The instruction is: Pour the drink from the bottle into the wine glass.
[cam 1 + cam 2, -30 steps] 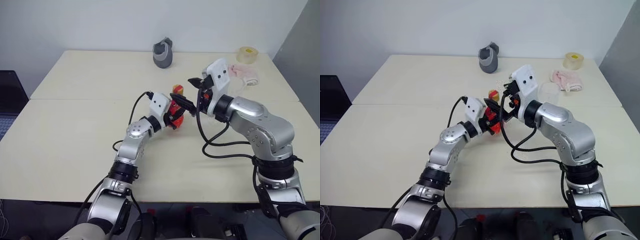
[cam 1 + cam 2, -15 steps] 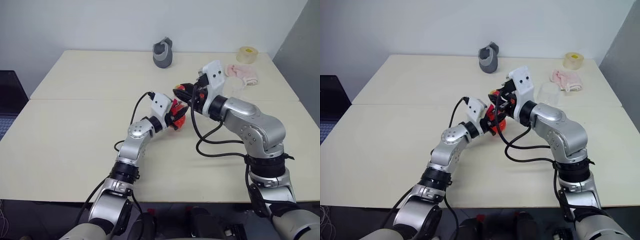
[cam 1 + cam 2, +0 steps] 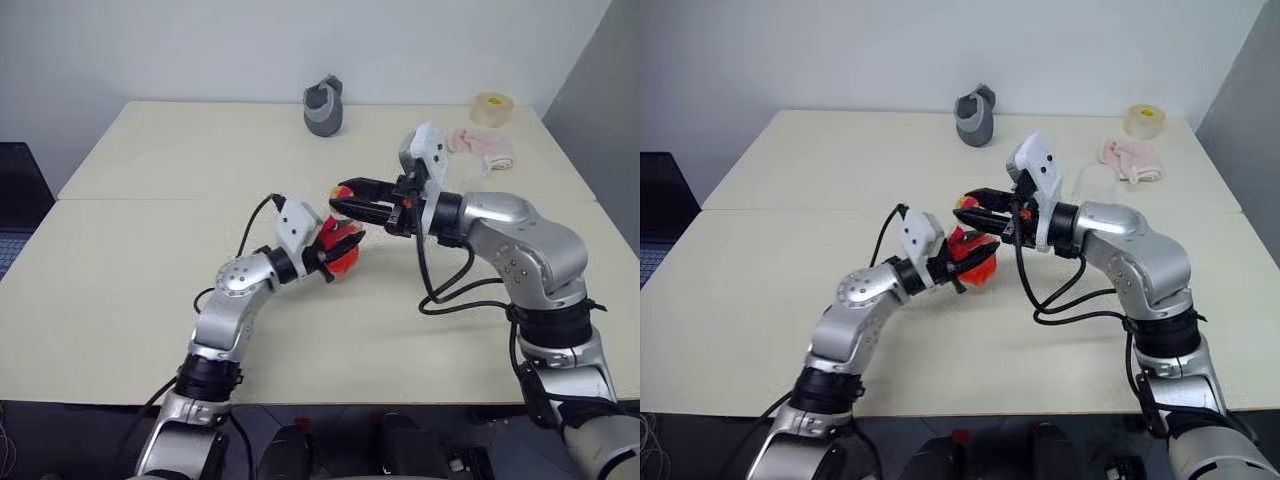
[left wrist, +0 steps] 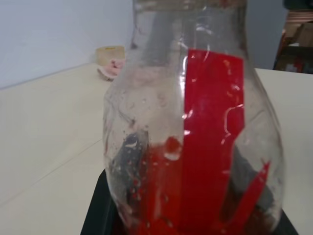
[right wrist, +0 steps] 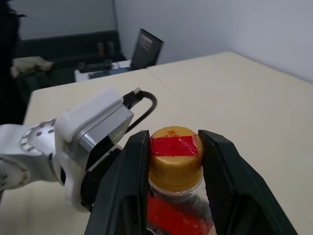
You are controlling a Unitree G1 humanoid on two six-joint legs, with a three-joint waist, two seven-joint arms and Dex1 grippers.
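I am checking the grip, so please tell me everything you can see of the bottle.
The bottle is small, clear plastic, with a round belly, a red label strip and red drink inside. Its yellow cap, with red tape on top, is still on. The left gripper holds the belly above the table; the right gripper is shut on the cap.

Right gripper now around cap

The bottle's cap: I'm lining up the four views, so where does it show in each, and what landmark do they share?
Left eye: yellow cap at centre, between the right hand fingers.
Right eye: cap at centre, same grip.
Left wrist: above the frame; the bottle body shows.
Right wrist: cap at lower centre.
Shared landmark: the bottle, held by the left hand.
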